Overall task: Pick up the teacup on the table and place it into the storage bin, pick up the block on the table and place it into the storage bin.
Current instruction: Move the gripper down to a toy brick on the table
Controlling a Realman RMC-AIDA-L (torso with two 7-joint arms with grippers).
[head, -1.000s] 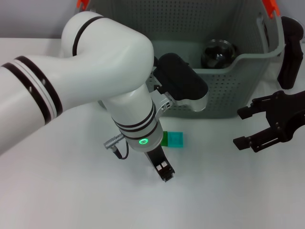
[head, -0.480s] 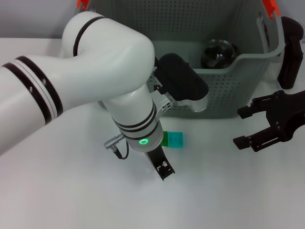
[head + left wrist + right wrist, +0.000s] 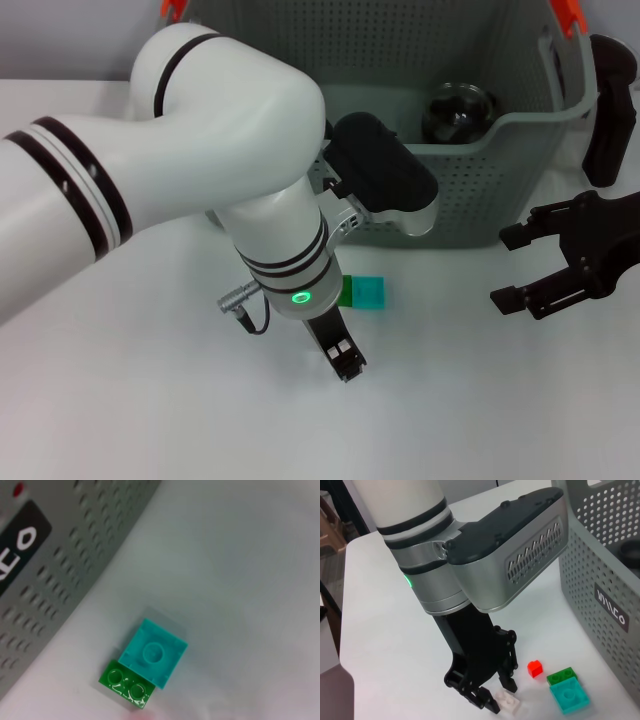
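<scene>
Our left gripper (image 3: 345,362) has barely shifted. Its fingers are low beside a white block (image 3: 507,700), nearly shut, we judge. The teal-green block (image 3: 365,292) lies at its 1 o'clock, and the teacup (image 3: 460,110) already sits in the storage bin (image 3: 500,180). Our right gripper (image 3: 522,268) idles spread at 3 o'clock.

I see the block (image 3: 364,292) on the bench (image 3: 150,400) before the bin (image 3: 480,190), teacup (image 3: 458,112) inside; my left claw (image 3: 345,362) is beside the block.
</scene>
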